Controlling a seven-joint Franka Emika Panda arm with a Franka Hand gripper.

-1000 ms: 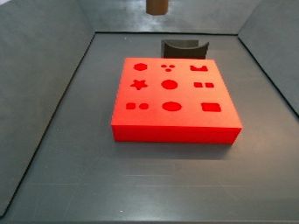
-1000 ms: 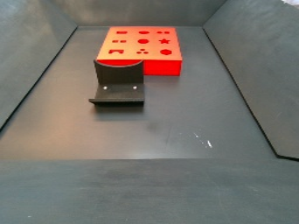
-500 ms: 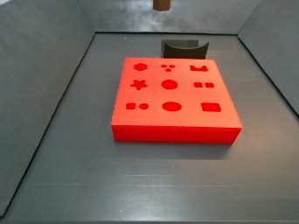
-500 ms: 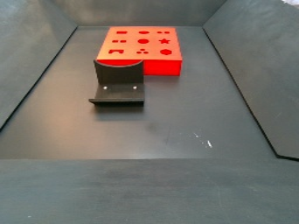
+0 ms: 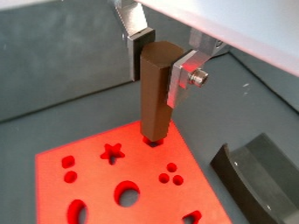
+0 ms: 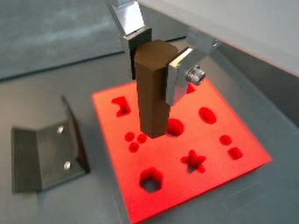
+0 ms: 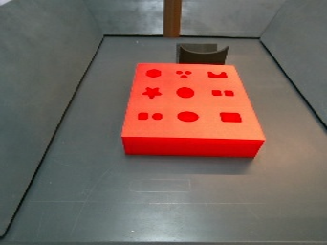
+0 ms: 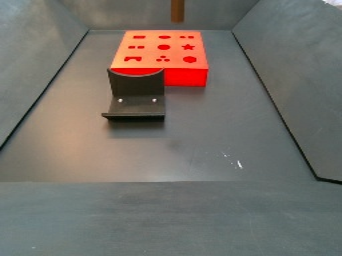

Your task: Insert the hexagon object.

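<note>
Gripping the hexagon object between the jaws of the gripper, silver fingers pressing its upper end from either side in both wrist views. Holding the brown peg upright, its lower end hanging in the air over the red block, not touching it. Showing in a side view only as a slim brown rod dropping in from the upper edge, above the back of the tabletop; gripper itself lying out of frame there. Appearing likewise as a short brown sliver in a side view, beyond the far edge of the red block. Resting flat on the tabletop, the red block presenting its shaped holes upward. Standing just beside the block, the fixture, dark and L-shaped; also showing in a wrist view.
</note>
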